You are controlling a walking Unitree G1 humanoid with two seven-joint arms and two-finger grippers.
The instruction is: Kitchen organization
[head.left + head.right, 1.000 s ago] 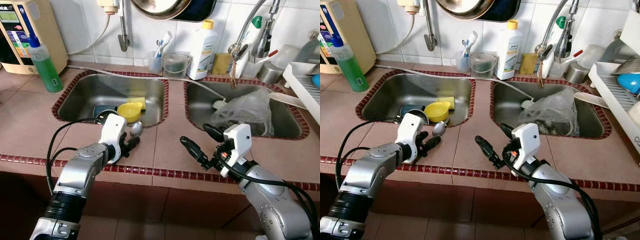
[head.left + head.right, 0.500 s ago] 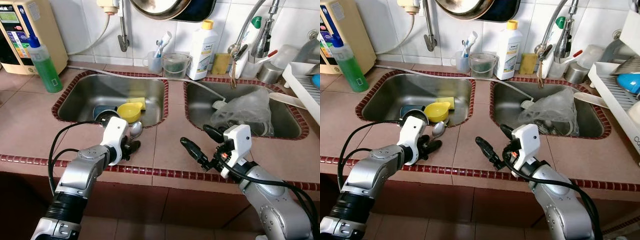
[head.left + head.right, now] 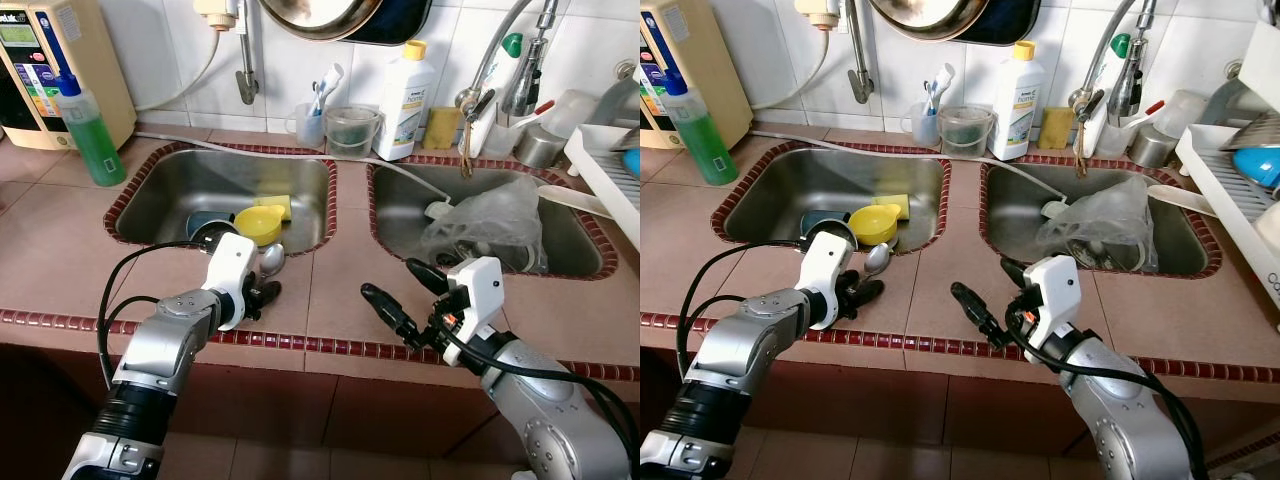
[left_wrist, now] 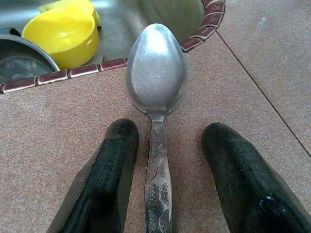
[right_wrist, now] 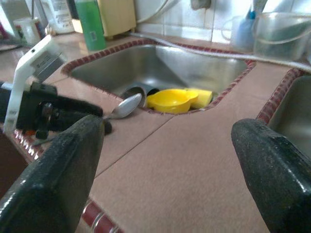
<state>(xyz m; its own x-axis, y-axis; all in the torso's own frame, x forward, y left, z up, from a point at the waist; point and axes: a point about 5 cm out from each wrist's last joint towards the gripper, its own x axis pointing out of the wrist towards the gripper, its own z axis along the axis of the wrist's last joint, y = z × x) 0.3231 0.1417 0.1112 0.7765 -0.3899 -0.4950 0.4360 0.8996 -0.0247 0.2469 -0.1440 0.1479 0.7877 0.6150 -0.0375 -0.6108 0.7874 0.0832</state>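
A single metal spoon (image 4: 156, 92) lies flat on the tiled counter (image 3: 60, 250), its bowl at the front rim of the left sink (image 3: 180, 180). The left gripper (image 4: 160, 179) straddles the handle, fingers (image 4: 104, 179) spread to either side and not yet closed on it. Just beyond in the basin sit one yellow bowl (image 3: 258, 222), a yellow sponge (image 3: 276, 203) and a dark pot (image 3: 205, 226). The right gripper (image 3: 405, 298) hovers wide open over the counter between the two sinks, nothing in it. Since a second ago, both grippers have barely moved. The right sink (image 3: 395, 205) holds one crumpled plastic bag (image 3: 490, 225).
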